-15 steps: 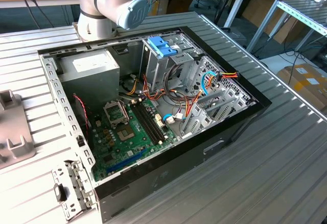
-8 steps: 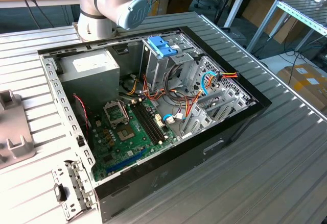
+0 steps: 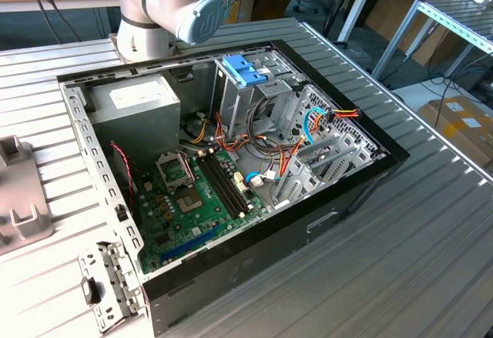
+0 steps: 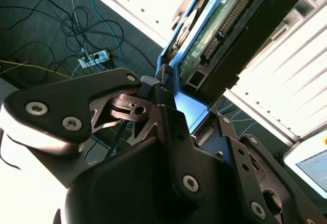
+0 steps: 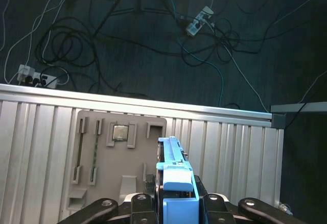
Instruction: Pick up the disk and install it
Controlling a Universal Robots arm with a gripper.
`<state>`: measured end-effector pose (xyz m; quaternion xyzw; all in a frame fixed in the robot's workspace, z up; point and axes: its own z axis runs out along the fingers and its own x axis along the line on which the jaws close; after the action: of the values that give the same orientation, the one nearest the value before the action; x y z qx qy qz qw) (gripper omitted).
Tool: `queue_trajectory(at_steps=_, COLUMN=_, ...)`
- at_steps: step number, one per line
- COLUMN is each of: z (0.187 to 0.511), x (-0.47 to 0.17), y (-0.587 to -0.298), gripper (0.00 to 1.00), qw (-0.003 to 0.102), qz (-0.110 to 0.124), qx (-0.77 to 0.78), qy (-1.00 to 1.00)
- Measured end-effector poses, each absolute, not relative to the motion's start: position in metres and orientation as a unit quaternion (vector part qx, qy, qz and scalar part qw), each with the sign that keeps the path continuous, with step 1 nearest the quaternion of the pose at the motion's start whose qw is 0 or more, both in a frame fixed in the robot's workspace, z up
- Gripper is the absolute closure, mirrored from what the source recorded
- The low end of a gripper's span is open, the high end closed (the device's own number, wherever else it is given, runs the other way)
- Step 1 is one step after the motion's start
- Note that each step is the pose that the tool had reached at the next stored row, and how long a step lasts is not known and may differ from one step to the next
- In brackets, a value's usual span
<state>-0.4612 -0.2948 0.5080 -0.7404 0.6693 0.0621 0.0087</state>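
In the second wrist view the pincer is clamped narrow on the disk, gripping it by its light-blue rail. The drive's green circuit board faces the camera, and its far end is cut off by the frame. In the first wrist view the disk shows edge-on over a grey fixture plate on the slatted worktop, so its metal body is hidden. In the exterior view the arm is cut off above the open computer case.

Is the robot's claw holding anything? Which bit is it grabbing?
Yes. The gripper is shut on the disk, pinching the light-blue bracket at one end of it, as both wrist views show.
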Motion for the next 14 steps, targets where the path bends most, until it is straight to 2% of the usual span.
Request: queue_trajectory(at_steps=14, z=0.5079, x=-0.4577, y=-0.2949, gripper=0.63, qw=0.009, qz=0.062, qx=-0.74, qy=0.669)
